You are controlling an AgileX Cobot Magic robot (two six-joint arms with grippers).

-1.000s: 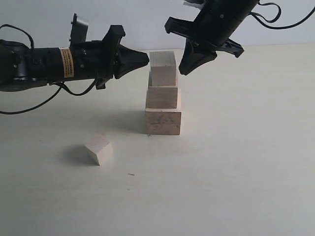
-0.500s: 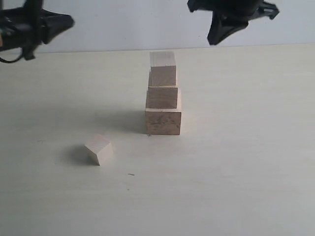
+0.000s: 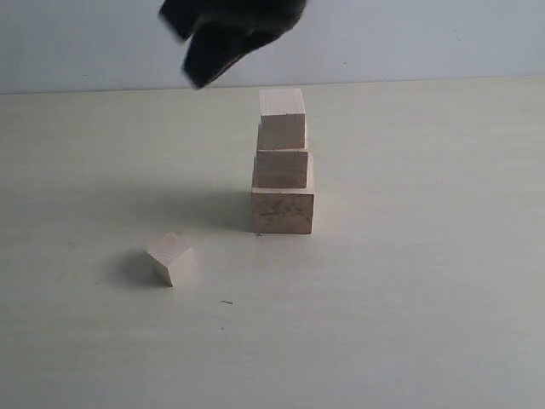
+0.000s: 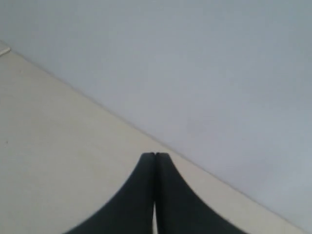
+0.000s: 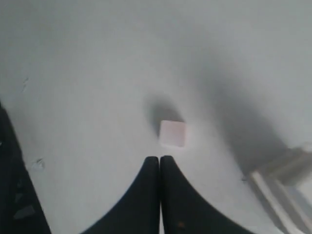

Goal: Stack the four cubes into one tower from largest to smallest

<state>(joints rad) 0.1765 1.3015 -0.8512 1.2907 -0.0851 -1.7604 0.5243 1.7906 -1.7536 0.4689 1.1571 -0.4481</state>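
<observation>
A tower of three pale wooden cubes stands mid-table: the largest cube (image 3: pixel 282 211) with dark grain smudges lowest, a medium cube (image 3: pixel 281 168) on it, a smaller cube (image 3: pixel 282 119) on top. The smallest cube (image 3: pixel 171 258) lies alone on the table to the front left, also seen in the right wrist view (image 5: pixel 172 133). My right gripper (image 3: pixel 199 79) is a black blur high above the table, left of the tower top; its jaws (image 5: pixel 159 159) are shut and empty. The tower's edge (image 5: pixel 287 168) shows beside it. My left gripper (image 4: pixel 155 155) is shut and empty, and is out of the exterior view.
The pale table (image 3: pixel 409 298) runs back to a light grey wall (image 3: pixel 426 38). A dark shape (image 5: pixel 14 190) fills one edge of the right wrist view. The left wrist view shows only bare table (image 4: pixel 58 146) and wall.
Both grippers pulled away from the tower top. The left one went out of view to the left. The right one rose, then swung left across the tower. The cubes have not moved.
</observation>
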